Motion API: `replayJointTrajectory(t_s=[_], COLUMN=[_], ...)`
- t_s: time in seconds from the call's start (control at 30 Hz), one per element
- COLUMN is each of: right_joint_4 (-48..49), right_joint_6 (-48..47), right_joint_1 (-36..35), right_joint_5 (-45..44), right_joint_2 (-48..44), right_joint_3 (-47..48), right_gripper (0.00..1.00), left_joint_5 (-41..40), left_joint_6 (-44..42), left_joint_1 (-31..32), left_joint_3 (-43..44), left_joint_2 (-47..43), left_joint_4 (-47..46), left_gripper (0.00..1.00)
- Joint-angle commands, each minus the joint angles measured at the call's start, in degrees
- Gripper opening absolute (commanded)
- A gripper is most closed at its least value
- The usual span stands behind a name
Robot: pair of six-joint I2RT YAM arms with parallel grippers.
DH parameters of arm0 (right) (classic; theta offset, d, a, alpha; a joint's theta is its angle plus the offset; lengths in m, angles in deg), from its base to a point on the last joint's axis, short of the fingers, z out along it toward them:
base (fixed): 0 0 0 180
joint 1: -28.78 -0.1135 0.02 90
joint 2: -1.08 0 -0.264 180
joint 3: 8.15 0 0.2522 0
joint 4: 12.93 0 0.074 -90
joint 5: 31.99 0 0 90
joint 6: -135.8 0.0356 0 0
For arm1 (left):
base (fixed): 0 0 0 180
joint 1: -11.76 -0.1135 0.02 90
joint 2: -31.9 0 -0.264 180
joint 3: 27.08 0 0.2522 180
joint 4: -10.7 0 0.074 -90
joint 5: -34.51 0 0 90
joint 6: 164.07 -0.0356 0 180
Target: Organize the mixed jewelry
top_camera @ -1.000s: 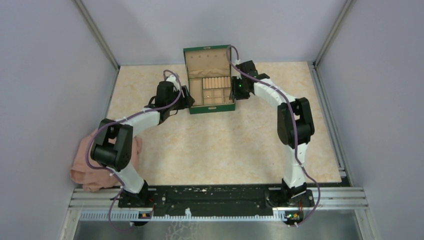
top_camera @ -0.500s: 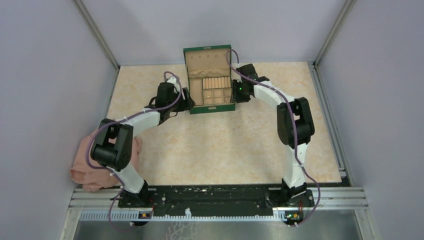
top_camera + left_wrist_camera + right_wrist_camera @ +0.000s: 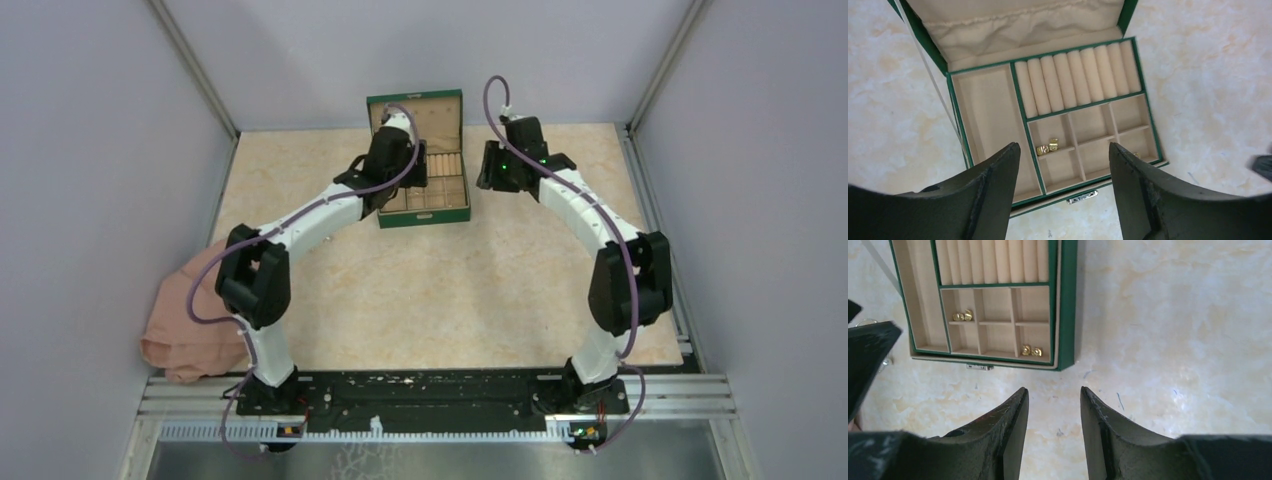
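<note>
The green box [image 3: 437, 205] lies open at the back of the table, with beige compartments inside. Two gold pieces of jewelry [image 3: 1048, 147] sit in a small left compartment [image 3: 963, 316]. Two more gold pieces [image 3: 1030, 350] lie in the front right compartment, half hidden in the left wrist view. My left gripper [image 3: 1064, 146] hangs above the box's front edge [image 3: 400, 165], open and empty. My right gripper [image 3: 1053, 389] is open over bare table just right of the box [image 3: 492, 168], holding nothing.
A pink cloth [image 3: 195, 325] is bunched at the table's left front edge. Metal rails [image 3: 440, 400] run along the front. Grey walls close in the back and both sides. The box's upright lid [image 3: 415, 110] stands near the back wall.
My left arm has swung from the box's left side to above the box, its jaws a little wider. My right gripper has drawn back from the box's right wall, farther right.
</note>
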Motion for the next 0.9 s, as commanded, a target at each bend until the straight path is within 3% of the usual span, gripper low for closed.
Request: replayJointTrajectory(t_s=[0.0, 0.17, 0.87], right_joint_4=[0.9, -0.5, -2.5], right_joint_6=[1.4, 1.1, -0.9], right_joint_1=[1.8, 3.1, 5.0], right_joint_5=[-1.8, -2.8, -3.6], right_joint_2=[-7.5, -12.6, -17.7], right_joint_3=[-4.1, -8.7, -16.5], right_gripper=[0.43, 0.43, 0.42], left_joint_5=[-6.0, -6.4, -5.0], left_joint_6=[3.1, 4.6, 7.2], left_joint_1=[-0.3, -0.3, -1.6], left_joint_3=[3.9, 10.7, 13.9], left_joint_2=[5.4, 11.1, 17.2], left_joint_4=[8.7, 14.8, 13.2], left_gripper=[0.71, 0.68, 0.52])
